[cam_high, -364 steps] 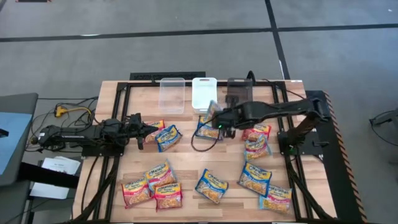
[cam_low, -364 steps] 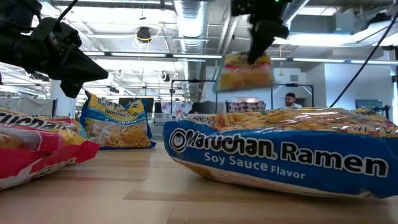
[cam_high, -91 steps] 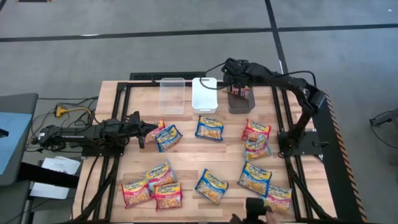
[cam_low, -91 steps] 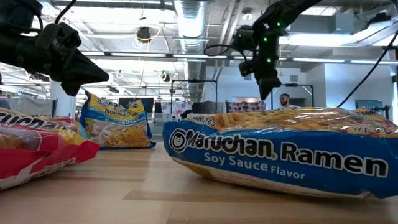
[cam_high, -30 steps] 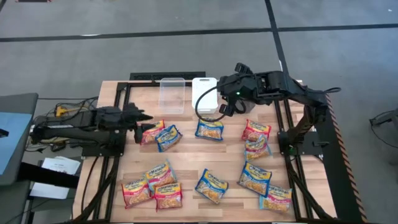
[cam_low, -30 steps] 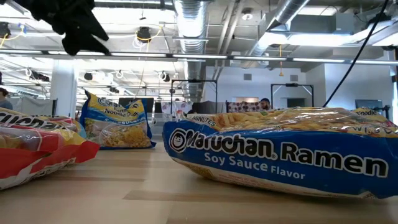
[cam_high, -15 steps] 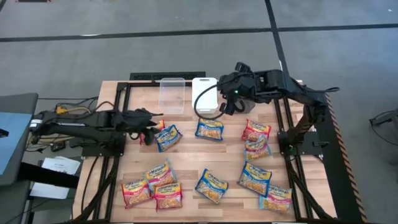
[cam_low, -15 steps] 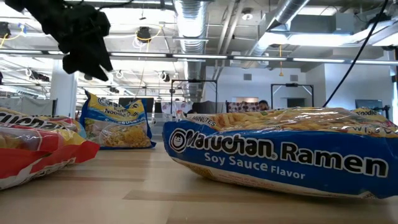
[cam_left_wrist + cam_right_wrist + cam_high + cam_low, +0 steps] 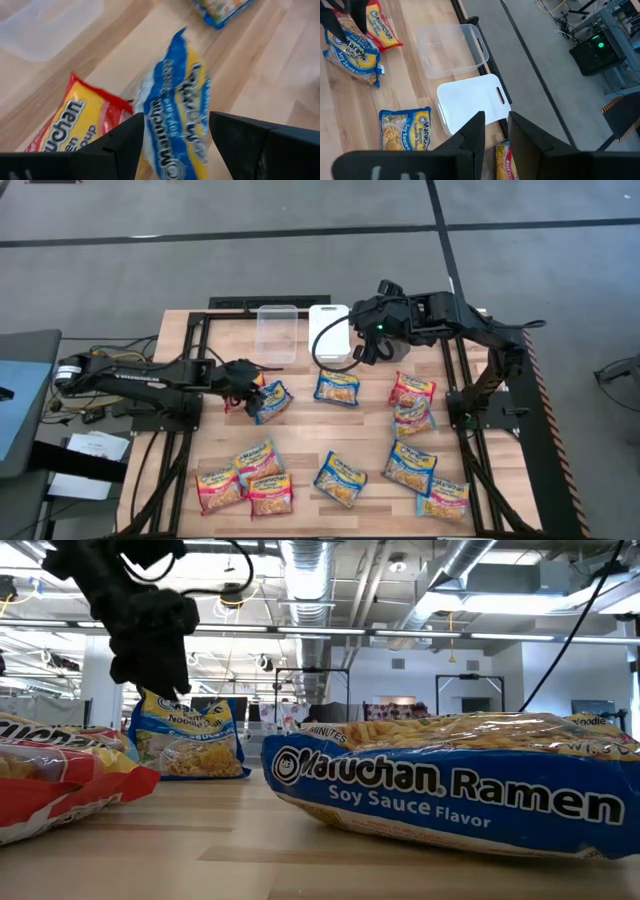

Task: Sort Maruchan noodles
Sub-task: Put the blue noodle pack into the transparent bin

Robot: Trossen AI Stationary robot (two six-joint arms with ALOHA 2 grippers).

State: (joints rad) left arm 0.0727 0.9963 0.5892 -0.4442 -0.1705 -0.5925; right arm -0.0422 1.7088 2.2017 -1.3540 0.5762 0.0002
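Several Maruchan noodle packets lie spread over the wooden table. My left gripper [image 9: 250,386] hangs open just above a blue-trimmed packet [image 9: 272,401] at the table's left. In the left wrist view its two fingers stand on either side of that packet [image 9: 172,90]. This packet's edge overlaps a red-trimmed packet [image 9: 75,120]. In the low view the gripper [image 9: 150,675] is above the packets, clear of them. My right gripper [image 9: 362,352] is held high at the far side near the white bin [image 9: 328,330], its fingers a little apart with nothing between them [image 9: 496,130].
A clear bin [image 9: 277,330] stands left of the white bin at the far edge. Another blue packet [image 9: 338,387] lies mid-table, and red and blue ones [image 9: 412,405] lie at the right. More packets [image 9: 250,475] lie along the near side. Bare wood shows mid-table.
My left gripper has moved toward the table's right edge and come down, from left of the packets to just over the blue-trimmed one beside the red one. Its fingers have opened. The packet my right gripper held is now in the dark bin.
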